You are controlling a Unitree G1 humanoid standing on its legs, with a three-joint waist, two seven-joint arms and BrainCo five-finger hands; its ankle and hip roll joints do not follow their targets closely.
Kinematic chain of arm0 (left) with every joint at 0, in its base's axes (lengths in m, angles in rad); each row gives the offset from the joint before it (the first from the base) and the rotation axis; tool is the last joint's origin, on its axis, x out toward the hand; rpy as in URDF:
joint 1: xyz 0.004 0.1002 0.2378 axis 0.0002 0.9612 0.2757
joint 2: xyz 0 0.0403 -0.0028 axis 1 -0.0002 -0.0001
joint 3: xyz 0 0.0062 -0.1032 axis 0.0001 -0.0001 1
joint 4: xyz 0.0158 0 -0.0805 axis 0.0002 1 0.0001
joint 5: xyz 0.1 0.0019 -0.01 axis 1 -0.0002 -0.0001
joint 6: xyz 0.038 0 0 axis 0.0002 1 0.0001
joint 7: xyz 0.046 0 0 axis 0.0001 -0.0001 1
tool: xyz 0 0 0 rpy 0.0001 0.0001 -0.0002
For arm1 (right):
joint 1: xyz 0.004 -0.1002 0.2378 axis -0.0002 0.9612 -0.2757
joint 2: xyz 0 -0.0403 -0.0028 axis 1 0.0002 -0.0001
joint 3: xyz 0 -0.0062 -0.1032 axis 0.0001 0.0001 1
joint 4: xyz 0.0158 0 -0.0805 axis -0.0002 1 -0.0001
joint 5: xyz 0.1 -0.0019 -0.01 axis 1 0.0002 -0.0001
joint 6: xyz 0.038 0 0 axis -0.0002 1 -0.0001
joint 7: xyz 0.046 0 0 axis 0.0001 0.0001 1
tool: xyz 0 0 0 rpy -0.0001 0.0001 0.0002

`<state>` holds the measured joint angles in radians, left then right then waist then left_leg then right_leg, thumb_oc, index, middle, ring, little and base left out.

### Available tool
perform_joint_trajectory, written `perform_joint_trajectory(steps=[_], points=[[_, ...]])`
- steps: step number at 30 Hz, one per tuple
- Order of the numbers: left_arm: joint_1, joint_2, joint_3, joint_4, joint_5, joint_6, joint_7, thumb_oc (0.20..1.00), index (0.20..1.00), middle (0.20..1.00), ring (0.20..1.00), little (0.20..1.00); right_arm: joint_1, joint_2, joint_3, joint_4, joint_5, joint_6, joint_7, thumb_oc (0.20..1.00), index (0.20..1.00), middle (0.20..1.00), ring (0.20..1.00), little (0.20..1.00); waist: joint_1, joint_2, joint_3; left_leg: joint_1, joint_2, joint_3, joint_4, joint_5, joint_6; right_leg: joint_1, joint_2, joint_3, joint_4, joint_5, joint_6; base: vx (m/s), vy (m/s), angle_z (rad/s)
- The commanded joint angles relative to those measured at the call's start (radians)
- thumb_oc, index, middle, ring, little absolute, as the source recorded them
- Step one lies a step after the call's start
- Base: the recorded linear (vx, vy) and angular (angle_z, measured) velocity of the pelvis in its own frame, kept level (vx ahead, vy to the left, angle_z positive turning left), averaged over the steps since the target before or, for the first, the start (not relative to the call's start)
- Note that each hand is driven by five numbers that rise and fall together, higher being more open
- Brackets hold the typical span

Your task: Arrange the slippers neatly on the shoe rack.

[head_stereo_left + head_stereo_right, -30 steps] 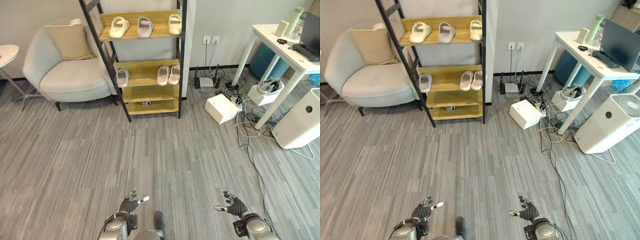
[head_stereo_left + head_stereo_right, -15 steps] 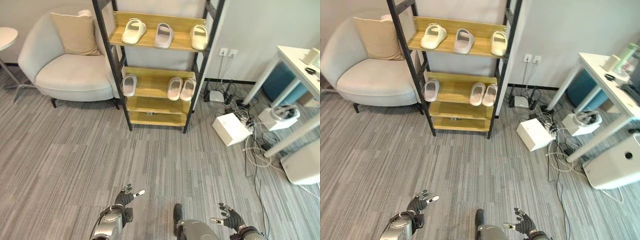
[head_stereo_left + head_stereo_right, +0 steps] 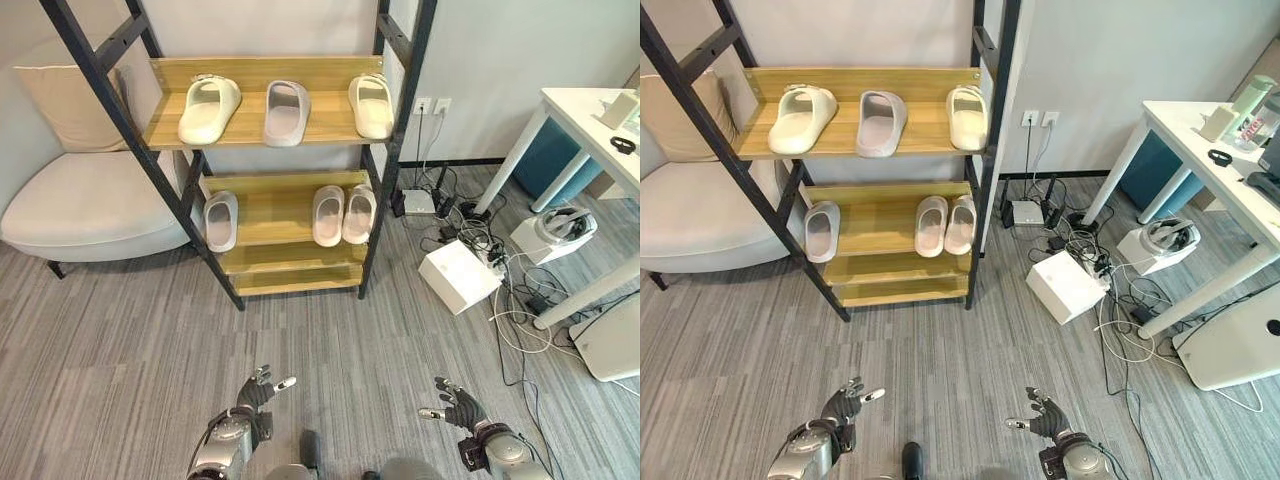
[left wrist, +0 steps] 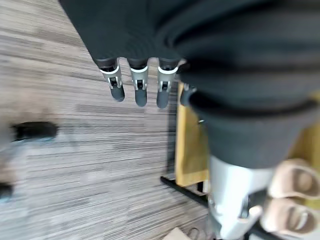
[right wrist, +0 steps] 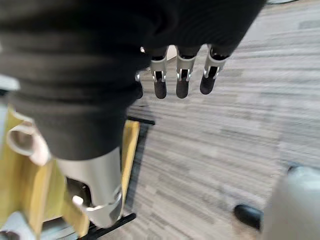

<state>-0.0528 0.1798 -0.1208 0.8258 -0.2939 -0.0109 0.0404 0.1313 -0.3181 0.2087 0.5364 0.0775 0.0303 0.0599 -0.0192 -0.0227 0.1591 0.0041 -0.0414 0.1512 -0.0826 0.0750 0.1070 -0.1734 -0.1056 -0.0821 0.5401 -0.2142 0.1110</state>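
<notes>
A wooden shoe rack point(image 3: 258, 124) with a black frame stands against the wall. Its top shelf carries three pale slippers: a cream one point(image 3: 209, 108), a grey one point(image 3: 286, 111) and another cream one point(image 3: 371, 105). On the middle shelf a single slipper point(image 3: 221, 220) lies at the left and a pair point(image 3: 342, 213) at the right. My left hand point(image 3: 255, 394) and right hand point(image 3: 459, 407) hang low over the floor well short of the rack, both open and holding nothing. The pair of slippers point(image 4: 295, 200) also appears past my left hand's fingers point(image 4: 139, 88).
A light armchair point(image 3: 80, 205) with a beige cushion stands left of the rack. To the right lie a white box point(image 3: 459, 277), tangled cables point(image 3: 510, 320) and a white desk point(image 3: 585, 140). Grey wood-pattern floor stretches between me and the rack.
The camera has shifted and the rack now appears closer and slightly further left. Both hands stay low, open and empty.
</notes>
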Motion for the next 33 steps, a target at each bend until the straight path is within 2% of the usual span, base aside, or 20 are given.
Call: perform_joint_trajectory(steps=[1, 2, 3, 4, 5, 6, 7, 8, 11, 13, 17, 19, 21, 27, 28, 29, 30, 31, 32, 33], points=[[0.004, 0.044, 0.018, -0.032, 0.012, -0.025, 0.006, 1.000, 1.000, 1.000, 1.000, 1.000, -0.015, 0.004, -0.021, -0.041, -0.007, -0.014, 0.004, 1.000, 1.000, 1.000, 1.000, 1.000, 0.015, -0.036, 0.024, 0.037, 0.046, 0.027, 0.018, -0.057, -0.109, 0.070, -0.054, -0.027, -0.351, 0.321, 0.038, 0.11, -0.029, -0.14], [0.004, 0.044, 0.018, -0.032, 0.012, -0.025, 0.006, 1.000, 1.000, 1.000, 1.000, 1.000, -0.015, 0.004, -0.021, -0.041, -0.007, -0.014, 0.004, 1.000, 1.000, 1.000, 1.000, 1.000, 0.013, -0.035, 0.026, 0.039, 0.046, 0.026, 0.017, -0.057, -0.109, 0.074, -0.053, -0.030, -0.353, 0.321, 0.038, 0.28, -0.128, 0.24], [-0.009, 0.051, 0.028, -0.023, 0.011, -0.028, 0.012, 1.000, 1.000, 1.000, 1.000, 1.000, -0.009, -0.002, -0.031, -0.043, -0.004, -0.020, -0.003, 1.000, 1.000, 1.000, 1.000, 1.000, -0.009, -0.043, 0.034, 0.086, 0.047, 0.009, 0.005, -0.071, -0.126, 0.026, -0.021, -0.050, -0.477, 0.348, 0.042, 0.47, -0.252, 0.16], [-0.012, 0.051, 0.026, -0.030, 0.014, -0.025, 0.011, 1.000, 1.000, 1.000, 1.000, 1.000, 0.013, -0.008, -0.039, -0.061, -0.012, -0.018, -0.002, 1.000, 1.000, 1.000, 1.000, 1.000, -0.032, -0.047, 0.028, 0.121, 0.054, -0.014, 0.015, -0.095, -0.138, 0.023, 0.004, -0.059, -0.507, 0.360, 0.043, 0.54, -0.319, 0.30], [-0.013, 0.047, 0.021, -0.029, 0.022, -0.028, 0.006, 1.000, 1.000, 1.000, 1.000, 1.000, 0.020, -0.011, -0.044, -0.059, -0.001, -0.020, 0.001, 1.000, 1.000, 1.000, 1.000, 1.000, -0.040, -0.046, 0.021, 0.126, 0.060, -0.026, 0.029, -0.104, -0.144, 0.046, 0.015, -0.043, -0.525, 0.345, 0.035, 0.44, -0.317, 0.96], [-0.014, 0.040, 0.014, -0.023, 0.022, -0.029, 0.005, 1.000, 1.000, 1.000, 1.000, 1.000, 0.026, -0.012, -0.046, -0.042, 0.006, -0.025, -0.004, 1.000, 1.000, 1.000, 1.000, 1.000, -0.039, -0.043, 0.010, 0.124, 0.070, -0.039, 0.061, -0.106, -0.152, 0.073, 0.030, -0.039, -0.524, 0.330, 0.017, 0.35, -0.322, 1.19], [-0.015, 0.030, 0.006, -0.026, 0.007, -0.030, 0.001, 1.000, 1.000, 1.000, 1.000, 1.000, 0.027, -0.031, -0.045, -0.035, 0.024, -0.030, 0.001, 1.000, 1.000, 1.000, 1.000, 1.000, -0.041, -0.036, 0.011, 0.082, 0.078, -0.067, 0.204, -0.088, -0.174, 0.105, 0.038, -0.060, -0.512, 0.302, -0.012, 0.31, -0.292, 1.03], [-0.017, 0.026, 0.000, -0.028, -0.001, -0.030, 0.001, 1.000, 1.000, 1.000, 1.000, 1.000, 0.025, -0.038, -0.041, -0.033, 0.022, -0.029, 0.003, 1.000, 1.000, 1.000, 1.000, 1.000, -0.036, -0.036, 0.017, 0.056, 0.075, -0.080, 0.255, -0.068, -0.185, 0.120, 0.038, -0.068, -0.508, 0.292, -0.023, 0.24, -0.183, 0.37], [-0.017, 0.018, -0.015, -0.027, -0.008, -0.028, 0.002, 1.000, 1.000, 1.000, 1.000, 1.000, 0.022, -0.043, -0.048, -0.030, 0.024, -0.023, -0.003, 1.000, 1.000, 1.000, 1.000, 1.000, -0.028, -0.044, 0.020, -0.001, 0.096, -0.061, 0.190, -0.061, -0.177, 0.162, 0.017, -0.079, -0.528, 0.274, -0.017, 0.18, 0.038, 0.58], [-0.019, 0.007, -0.026, 0.019, 0.001, -0.033, 0.011, 1.000, 1.000, 1.000, 1.000, 1.000, 0.004, -0.045, -0.041, -0.010, 0.016, -0.029, -0.018, 1.000, 1.000, 1.000, 1.000, 1.000, -0.002, -0.021, 0.013, -0.111, 0.198, -0.049, 0.037, 0.098, -0.221, 0.223, -0.006, -0.074, -0.540, 0.228, 0.001, 0.36, 0.223, -0.04], [-0.007, 0.005, -0.015, 0.007, -0.010, -0.030, 0.012, 1.000, 1.000, 1.000, 1.000, 1.000, 0.001, -0.055, -0.040, -0.010, 0.006, -0.023, -0.013, 1.000, 1.000, 1.000, 1.000, 1.000, 0.008, -0.006, 0.009, -0.119, 0.227, -0.013, 0.012, 0.134, -0.242, 0.271, -0.028, -0.059, -0.552, 0.210, 0.016, 0.25, 0.238, -0.31], [-0.001, 0.000, -0.018, 0.011, -0.011, -0.031, 0.009, 1.000, 1.000, 1.000, 1.000, 1.000, 0.003, -0.049, -0.041, -0.011, 0.000, -0.018, -0.010, 1.000, 1.000, 1.000, 1.000, 1.000, 0.004, -0.002, -0.009, -0.099, 0.214, 0.014, 0.005, 0.109, -0.232, 0.296, -0.053, -0.060, -0.559, 0.204, 0.029, 0.31, 0.346, -0.21], [-0.006, 0.006, -0.027, 0.011, -0.002, -0.029, 0.003, 1.000, 1.000, 1.000, 1.000, 1.000, 0.004, -0.033, -0.061, -0.012, 0.006, -0.011, -0.013, 1.000, 1.000, 1.000, 1.000, 1.000, 0.002, -0.021, -0.022, -0.093, 0.175, 0.043, 0.038, 0.062, -0.206, 0.290, -0.110, -0.041, -0.546, 0.231, 0.051, 0.23, 0.343, -0.13], [-0.033, 0.044, -0.015, 0.005, -0.003, -0.034, 0.016, 1.000, 1.000, 1.000, 1.000, 1.000, -0.029, -0.001, -0.048, 0.024, 0.022, -0.013, -0.021, 1.000, 1.000, 1.000, 1.000, 1.000, 0.019, -0.073, -0.006, -0.094, 0.100, 0.089, 0.066, -0.014, -0.140, 0.204, -0.185, 0.002, -0.454, 0.396, 0.081, 0.09, 0.235, -0.32], [-0.033, 0.044, -0.014, 0.005, -0.003, -0.034, 0.016, 1.000, 1.000, 1.000, 1.000, 1.000, -0.030, -0.001, -0.048, 0.024, 0.022, -0.013, -0.021, 1.000, 1.000, 1.000, 1.000, 1.000, 0.021, -0.073, -0.006, -0.093, 0.099, 0.091, 0.066, -0.014, -0.140, 0.203, -0.185, 0.003, -0.453, 0.396, 0.081, 0.12, 0.346, 0.09], [-0.032, 0.057, 0.000, -0.003, -0.006, -0.033, 0.019, 1.000, 1.000, 1.000, 1.000, 1.000, -0.040, 0.005, -0.035, 0.037, 0.017, -0.012, -0.018, 1.000, 1.000, 1.000, 1.000, 1.000, 0.029, -0.071, 0.009, -0.068, 0.088, 0.113, 0.051, -0.032, -0.122, 0.165, -0.185, -0.038, -0.375, 0.411, 0.077, 0.15, 0.287, 0.01], [-0.031, 0.063, 0.006, -0.004, -0.007, -0.032, 0.019, 1.000, 1.000, 1.000, 1.000, 1.000, -0.039, 0.007, -0.030, 0.035, 0.018, -0.011, -0.013, 1.000, 1.000, 1.000, 1.000, 1.000, 0.021, -0.068, 0.016, -0.041, 0.086, 0.122, 0.030, -0.032, -0.121, 0.127, -0.137, -0.044, -0.373, 0.382, 0.070, 0.15, 0.284, -0.19], [-0.031, 0.063, 0.006, -0.004, -0.007, -0.032, 0.019, 1.000, 1.000, 1.000, 1.000, 1.000, -0.039, 0.007, -0.029, 0.035, 0.018, -0.011, -0.013, 1.000, 1.000, 1.000, 1.000, 1.000, 0.020, -0.067, 0.017, -0.039, 0.087, 0.122, 0.029, -0.032, -0.122, 0.129, -0.137, -0.045, -0.373, 0.381, 0.070, 0.15, 0.124, -0.24], [-0.033, 0.067, 0.009, 0.011, -0.004, -0.032, 0.019, 1.000, 1.000, 1.000, 1.000, 1.000, -0.037, 0.007, -0.028, 0.030, 0.021, -0.013, -0.012, 1.000, 1.000, 1.000, 1.000, 1.000, 0.015, -0.060, 0.021, -0.013, 0.084, 0.127, 0.012, -0.033, -0.122, 0.099, -0.084, -0.074, -0.401, 0.331, 0.051, 0.08, 0.046, -0.17], [-0.033, 0.066, 0.009, 0.011, -0.004, -0.033, 0.019, 1.000, 1.000, 1.000, 1.000, 1.000, -0.037, 0.006, -0.028, 0.030, 0.021, -0.013, -0.012, 1.000, 1.000, 1.000, 1.000, 1.000, 0.014, -0.059, 0.024, -0.010, 0.085, 0.125, 0.012, -0.034, -0.123, 0.103, -0.083, -0.077, -0.400, 0.329, 0.051, 0.13, 0.058, -0.07]])
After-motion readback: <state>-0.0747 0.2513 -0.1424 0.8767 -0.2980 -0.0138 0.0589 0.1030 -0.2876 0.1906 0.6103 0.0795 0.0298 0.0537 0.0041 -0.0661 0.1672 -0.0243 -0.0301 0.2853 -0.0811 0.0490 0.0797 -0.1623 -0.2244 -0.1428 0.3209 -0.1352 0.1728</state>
